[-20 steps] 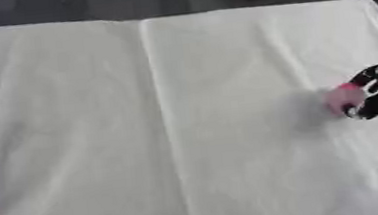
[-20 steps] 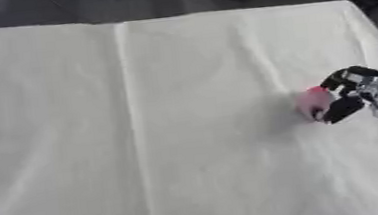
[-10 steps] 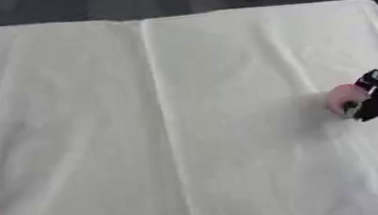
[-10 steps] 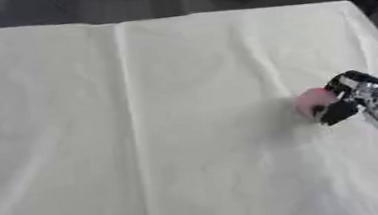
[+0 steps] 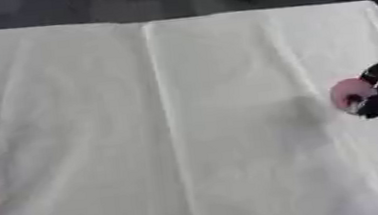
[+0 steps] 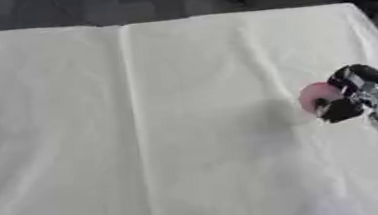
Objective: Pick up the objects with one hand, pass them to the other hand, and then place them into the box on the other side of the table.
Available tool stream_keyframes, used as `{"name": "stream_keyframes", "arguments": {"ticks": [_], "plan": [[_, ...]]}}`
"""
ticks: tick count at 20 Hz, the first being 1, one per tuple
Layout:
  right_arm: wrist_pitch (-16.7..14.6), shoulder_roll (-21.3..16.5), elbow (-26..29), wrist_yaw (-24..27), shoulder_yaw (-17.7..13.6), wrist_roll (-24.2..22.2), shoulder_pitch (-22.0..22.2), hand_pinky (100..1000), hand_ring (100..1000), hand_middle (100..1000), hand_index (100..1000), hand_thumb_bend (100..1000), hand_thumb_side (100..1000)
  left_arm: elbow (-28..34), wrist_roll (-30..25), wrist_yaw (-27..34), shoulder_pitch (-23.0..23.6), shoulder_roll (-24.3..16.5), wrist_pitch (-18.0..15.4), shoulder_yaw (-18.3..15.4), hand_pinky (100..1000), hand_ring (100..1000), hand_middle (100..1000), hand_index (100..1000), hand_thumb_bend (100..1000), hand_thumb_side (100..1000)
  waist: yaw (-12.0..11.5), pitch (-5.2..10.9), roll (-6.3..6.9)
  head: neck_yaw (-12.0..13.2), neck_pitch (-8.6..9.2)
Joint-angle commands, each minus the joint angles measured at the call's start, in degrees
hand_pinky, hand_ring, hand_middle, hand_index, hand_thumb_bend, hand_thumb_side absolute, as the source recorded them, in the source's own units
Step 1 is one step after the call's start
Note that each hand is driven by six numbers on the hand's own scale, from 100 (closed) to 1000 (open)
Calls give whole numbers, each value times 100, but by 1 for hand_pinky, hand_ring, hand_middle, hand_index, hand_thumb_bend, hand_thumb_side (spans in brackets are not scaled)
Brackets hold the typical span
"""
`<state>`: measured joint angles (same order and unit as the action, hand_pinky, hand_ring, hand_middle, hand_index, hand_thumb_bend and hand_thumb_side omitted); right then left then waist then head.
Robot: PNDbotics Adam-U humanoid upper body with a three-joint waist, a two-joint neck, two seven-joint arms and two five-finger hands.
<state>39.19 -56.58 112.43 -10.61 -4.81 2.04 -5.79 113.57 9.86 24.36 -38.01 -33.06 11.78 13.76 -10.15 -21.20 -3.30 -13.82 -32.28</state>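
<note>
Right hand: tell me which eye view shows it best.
The right eye view: the right hand shows whole with its silver forearm behind it, fingers curled on the pink object. The left eye view cuts the hand off at the picture's right edge.

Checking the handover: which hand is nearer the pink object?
The right hand: its fingers are curled round the pink object near the table's right edge. The left hand shows in neither view.
</note>
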Motion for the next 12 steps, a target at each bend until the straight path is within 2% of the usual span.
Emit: {"name": "stream_keyframes", "arguments": {"ticks": [1,6,12], "plan": [[-383,12,210,111,-32,510,-304,752,601,481,519,100,100,102,-13,-188,-78,-207,-108,-160,942,1000,591,816,100,773,32,256,60,137,-99],[-813,607,216,274,248,1423,-917,703,578,487,521,100,100,102,65,-479,-280,-297,-399,-281,924,1000,605,822,100,715,106,449,147,362,-235],[-1279,1441,216,514,994,2126,-1272,684,568,497,529,100,100,102,-230,-830,-850,-553,-471,-138,904,1000,628,833,100,621,211,649,202,634,-353]]}}
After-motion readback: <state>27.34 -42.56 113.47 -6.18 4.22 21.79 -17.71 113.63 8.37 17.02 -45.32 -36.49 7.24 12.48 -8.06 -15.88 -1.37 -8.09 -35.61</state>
